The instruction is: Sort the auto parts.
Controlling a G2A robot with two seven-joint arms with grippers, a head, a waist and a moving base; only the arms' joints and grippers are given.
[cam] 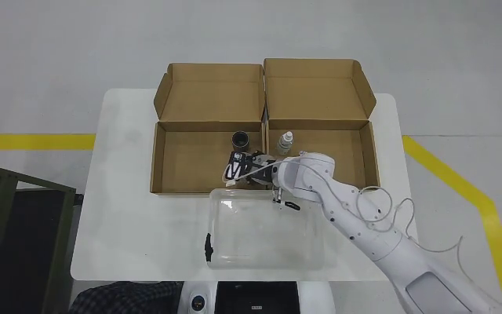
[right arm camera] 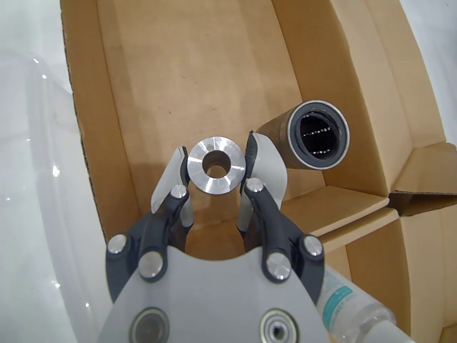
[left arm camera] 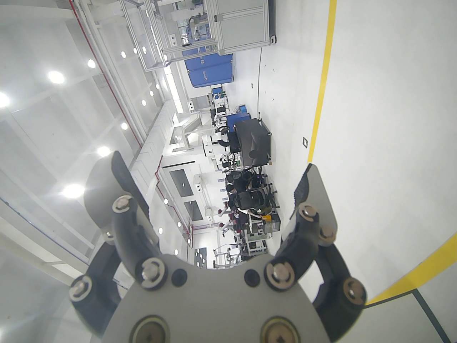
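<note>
Top view: the right claw (cam: 239, 167) hangs over the left cardboard box (cam: 188, 161). A black bearing (cam: 240, 140) stands just beyond it, a small bottle (cam: 285, 142) sits off to its side in the neighbouring box (cam: 345, 153), and a clear bin (cam: 267, 231) lies just in front.

Left wrist view: the left claw (left arm camera: 214, 165) is spread apart, with nothing between its fingers.

Right wrist view: the right claw is clamped on a silver metal ring (right arm camera: 235, 167) above the box floor, and the bearing is just beside one finger.
</note>
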